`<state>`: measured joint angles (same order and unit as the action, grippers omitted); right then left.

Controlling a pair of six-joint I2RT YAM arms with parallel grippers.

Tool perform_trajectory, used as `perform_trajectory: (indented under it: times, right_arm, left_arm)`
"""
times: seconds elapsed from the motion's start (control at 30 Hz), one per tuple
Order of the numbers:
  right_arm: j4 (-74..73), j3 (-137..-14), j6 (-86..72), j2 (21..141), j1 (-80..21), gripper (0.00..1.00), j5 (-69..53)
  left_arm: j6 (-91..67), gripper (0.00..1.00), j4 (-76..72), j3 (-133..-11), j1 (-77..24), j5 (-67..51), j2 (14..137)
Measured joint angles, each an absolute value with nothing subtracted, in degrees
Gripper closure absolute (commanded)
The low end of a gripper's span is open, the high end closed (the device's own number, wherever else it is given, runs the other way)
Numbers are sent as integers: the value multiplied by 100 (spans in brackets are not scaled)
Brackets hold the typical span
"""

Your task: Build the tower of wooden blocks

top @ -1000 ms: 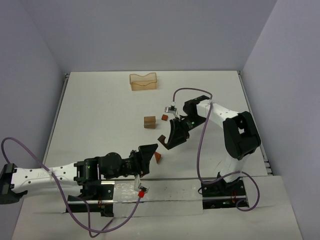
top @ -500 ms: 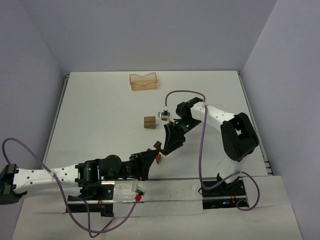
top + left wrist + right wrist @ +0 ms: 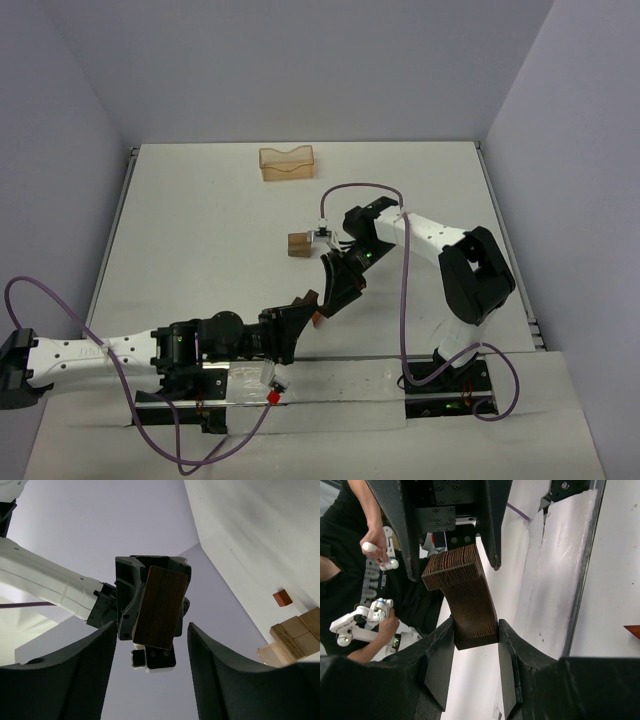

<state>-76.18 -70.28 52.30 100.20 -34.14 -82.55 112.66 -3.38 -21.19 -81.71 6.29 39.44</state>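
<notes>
My right gripper is shut on a dark brown curved wood block, held above the table near the front middle. In the right wrist view the gripper pinches the block at its lower end. My left gripper is open and empty, just below and left of that block. In the left wrist view the gripper points up at the block, which hangs apart from both fingers. A tan block sits on the table behind; it also shows in the left wrist view, next to a small reddish cube.
The pale orange tray stands at the back of the table. A reddish wedge lies on the table near the grippers. A person holding controllers shows beyond the table's front edge. White walls close in the back and sides.
My right gripper has carried the dark block left and forward, over to the left gripper. The left gripper has shifted slightly and stays open.
</notes>
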Motion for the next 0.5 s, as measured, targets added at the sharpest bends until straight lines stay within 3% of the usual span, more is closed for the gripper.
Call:
perform_trajectory:
  times: [0.13, 0.5]
  right_arm:
    - [-7618, -7049, 5202, 10022, -3441, 100, -8248]
    - [-7630, -7057, 5152, 10031, -3518, 100, -8150]
  left_arm:
    - [11312, 51, -317, -2119, -8171, 609, 3942]
    - [11342, 61, -220, -2119, -8171, 599, 3942]
